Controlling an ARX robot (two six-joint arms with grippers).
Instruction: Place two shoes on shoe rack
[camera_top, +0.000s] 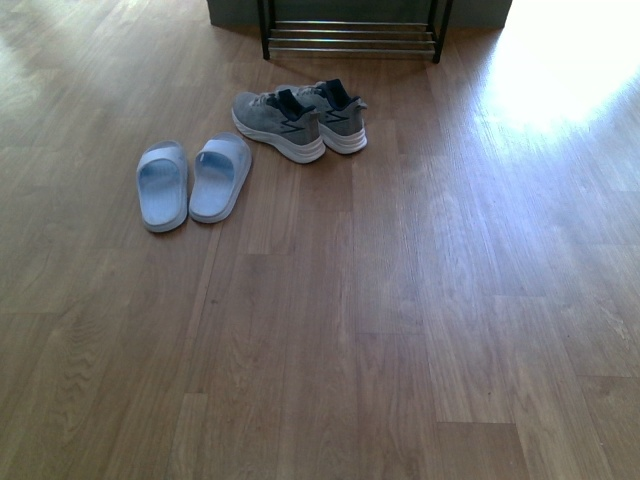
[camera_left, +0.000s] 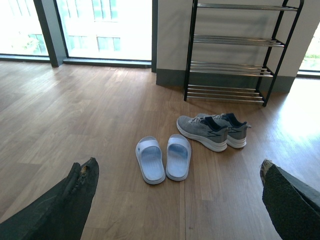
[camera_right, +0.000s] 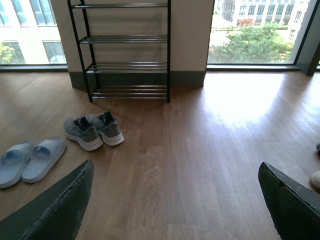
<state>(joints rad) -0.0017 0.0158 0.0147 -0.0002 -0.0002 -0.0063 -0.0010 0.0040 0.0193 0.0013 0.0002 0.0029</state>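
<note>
A pair of grey knit sneakers (camera_top: 298, 120) with white soles stands on the wooden floor just in front of the shoe rack (camera_top: 350, 38). To their left lie two pale blue slides (camera_top: 192, 180) side by side. In the left wrist view the sneakers (camera_left: 212, 131), slides (camera_left: 163, 158) and black-framed rack (camera_left: 235, 50) all lie ahead of my open left gripper (camera_left: 177, 187). My right gripper (camera_right: 175, 187) is open over bare floor, with the sneakers (camera_right: 93, 131), slides (camera_right: 31, 161) and rack (camera_right: 125, 50) off to one side. Neither arm shows in the front view.
The rack stands against a pale wall pillar (camera_right: 190, 35) between large windows (camera_left: 105, 25). A bright patch of sunlight (camera_top: 560, 70) falls on the floor to the right of the rack. A small pale object (camera_right: 316, 179) lies at the right wrist view's edge.
</note>
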